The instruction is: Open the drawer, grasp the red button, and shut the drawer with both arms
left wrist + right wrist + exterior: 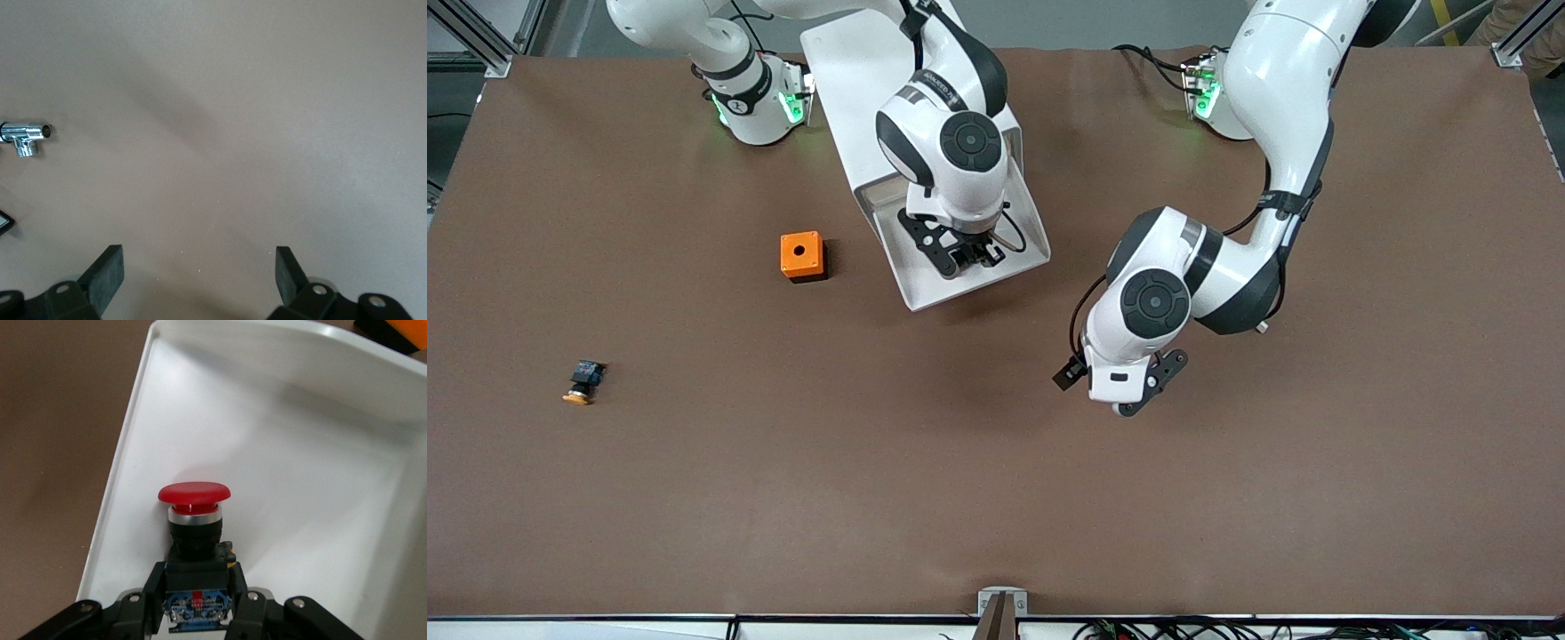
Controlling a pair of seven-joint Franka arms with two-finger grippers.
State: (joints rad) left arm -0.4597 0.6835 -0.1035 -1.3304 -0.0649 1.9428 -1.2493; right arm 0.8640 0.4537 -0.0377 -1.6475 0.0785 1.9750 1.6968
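Observation:
The drawer (925, 289) stands pulled open from its white cabinet (845, 71). My right gripper (967, 258) is down inside it. In the right wrist view, the right gripper (197, 590) is shut on the black-and-blue body of the button (194, 493), whose red cap points toward the drawer's white floor (300, 487). The right hand hides the button in the front view. My left gripper (1120, 378) hangs open over bare table beside the drawer, toward the left arm's end. The left gripper (200, 267) has nothing between its fingers.
An orange box with a hole (801, 255) sits beside the drawer toward the right arm's end. A twin button with an orange-yellow cap (583, 380) lies nearer the front camera. A small chrome pipe fitting (27, 133) lies on the table near the left arm.

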